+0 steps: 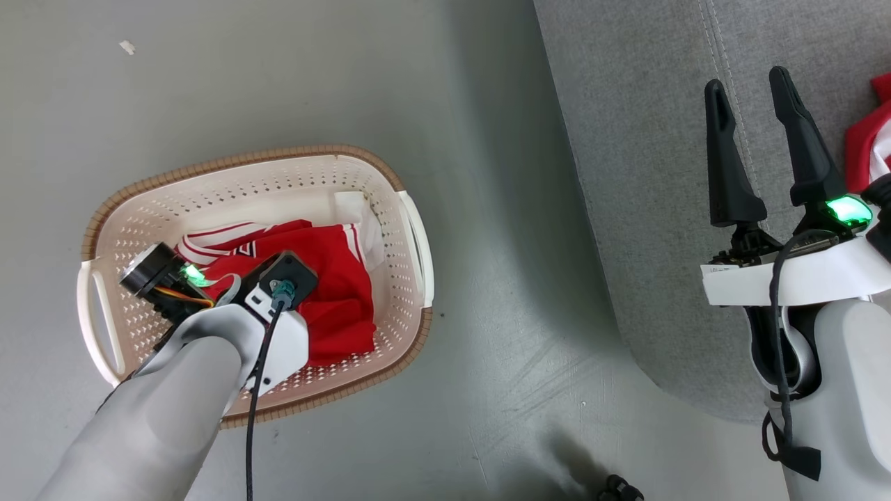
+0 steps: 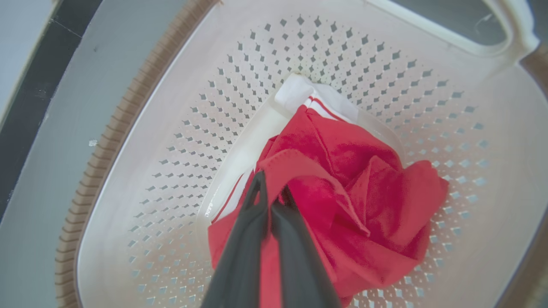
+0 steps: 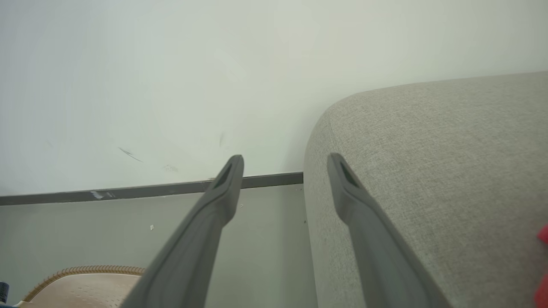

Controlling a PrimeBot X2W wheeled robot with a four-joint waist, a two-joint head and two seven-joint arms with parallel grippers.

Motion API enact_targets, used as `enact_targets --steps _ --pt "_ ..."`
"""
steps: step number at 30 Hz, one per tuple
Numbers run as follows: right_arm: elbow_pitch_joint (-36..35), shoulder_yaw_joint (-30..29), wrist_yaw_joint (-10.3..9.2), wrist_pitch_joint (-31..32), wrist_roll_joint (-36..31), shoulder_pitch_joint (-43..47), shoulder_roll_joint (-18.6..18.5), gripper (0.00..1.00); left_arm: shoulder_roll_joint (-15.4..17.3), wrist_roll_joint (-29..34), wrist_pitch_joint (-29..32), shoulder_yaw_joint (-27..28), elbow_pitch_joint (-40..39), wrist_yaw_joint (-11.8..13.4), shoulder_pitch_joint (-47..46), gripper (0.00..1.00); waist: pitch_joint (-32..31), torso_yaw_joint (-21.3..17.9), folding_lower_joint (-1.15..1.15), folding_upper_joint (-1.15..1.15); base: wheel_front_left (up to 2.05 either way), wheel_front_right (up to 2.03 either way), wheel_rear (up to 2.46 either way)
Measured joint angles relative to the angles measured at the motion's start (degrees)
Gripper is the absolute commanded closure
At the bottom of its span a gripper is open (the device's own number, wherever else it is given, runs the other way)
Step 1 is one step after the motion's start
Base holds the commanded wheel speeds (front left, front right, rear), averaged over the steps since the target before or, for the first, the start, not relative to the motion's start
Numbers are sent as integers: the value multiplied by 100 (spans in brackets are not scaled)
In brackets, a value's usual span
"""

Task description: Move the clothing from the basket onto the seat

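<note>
- A smooth grey-green floor (image 1: 487,209) runs from the left across to the sofa. In the right wrist view a pale wall (image 3: 214,64) meets it at a dark skirting strip (image 3: 150,190).
- At left, an oval cream-white perforated plastic basket with a brown woven-look rim (image 1: 292,184) stands on the floor, well apart from the sofa, with a broad bare strip of floor between them.
- Soft bright red clothing with white stripes (image 1: 341,292) lies crumpled on the basket's bottom.
- The left gripper (image 2: 272,188) reaches down into the basket; its jaws stand nearly together, pinching a fold of the clothing.
- At right, the large grey woven-fabric sofa (image 1: 661,174) shows a rounded edge and a stitched seam.
- The right gripper (image 1: 746,78) hovers above the sofa — jaws spread wide, holding nothing.
- A red-and-white garment (image 1: 860,149) lies on the sofa at the far right.
</note>
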Motion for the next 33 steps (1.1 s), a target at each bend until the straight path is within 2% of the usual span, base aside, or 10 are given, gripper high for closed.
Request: enact_targets --steps 17,33 --pt "146 -57 0 -14 -268 -1 -5 0 -397 -1239 -965 1169 -1100 405 211 100 -455 338 0 0 0 0 0" --pt "387 49 0 -14 -705 8 -16 0 -311 -1878 -1347 1816 -1819 463 678 100 -1125 693 0 0 0 0 0"
